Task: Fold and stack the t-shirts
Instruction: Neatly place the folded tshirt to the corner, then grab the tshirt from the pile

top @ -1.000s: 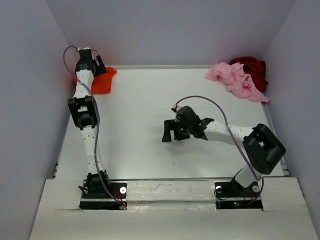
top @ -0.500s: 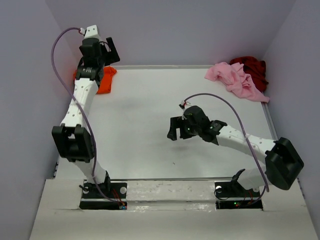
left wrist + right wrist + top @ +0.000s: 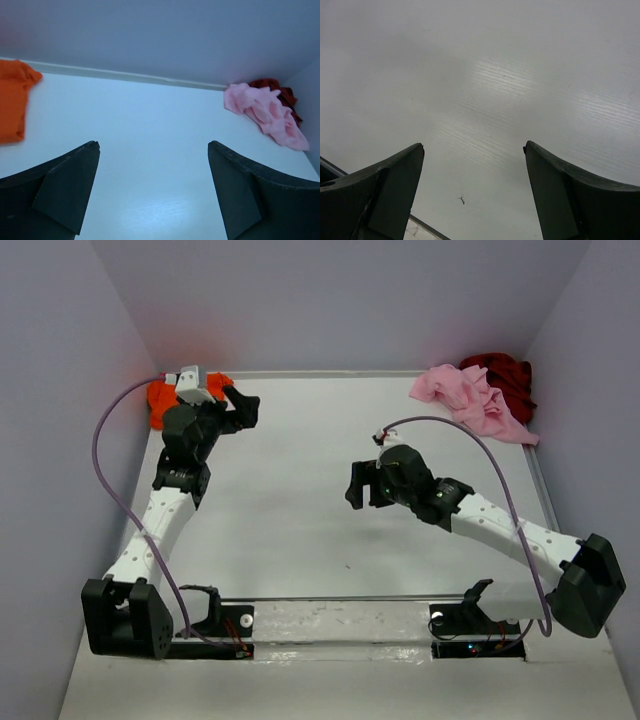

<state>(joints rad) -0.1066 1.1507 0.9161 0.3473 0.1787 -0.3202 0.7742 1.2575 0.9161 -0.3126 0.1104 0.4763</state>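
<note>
**Logging shirt positions and pincer state**

Count three t-shirts on the bench (image 3: pixel 300 530), lying in two separate places and not stacked.

Locate the orange t-shirt (image 3: pixel 160 400) in the far-left corner. Partly hidden behind the left arm (image 3: pixel 160 510) in the top view; seen lying fairly flat at the left edge of the left wrist view. Cannot tell whether folded.

Locate the pink t-shirt (image 3: pixel 470 398) crumpled in the far-right corner, spilling toward the right edge of the bench. Find the dark red t-shirt (image 3: pixel 505 373) bunched behind the pink one and touching it, tucked deepest into that corner. Shows only as a small strip in the left wrist view.

Note the left pincer (image 3: pixel 152 146) spread wide, with nothing between the fingers (image 3: pixel 65 190) — bare bench only. Held just beside the orange t-shirt without touching it, and pointed across the bench toward the pink and dark red pair.

Note the right pincer (image 3: pixel 473 146) likewise spread wide and gripping nothing. Sits over the middle of the bench, right of centre, well apart from all three shirts. Faces plain white surface — one small dark speck (image 3: pixel 462 200) low in its wrist view.
</note>
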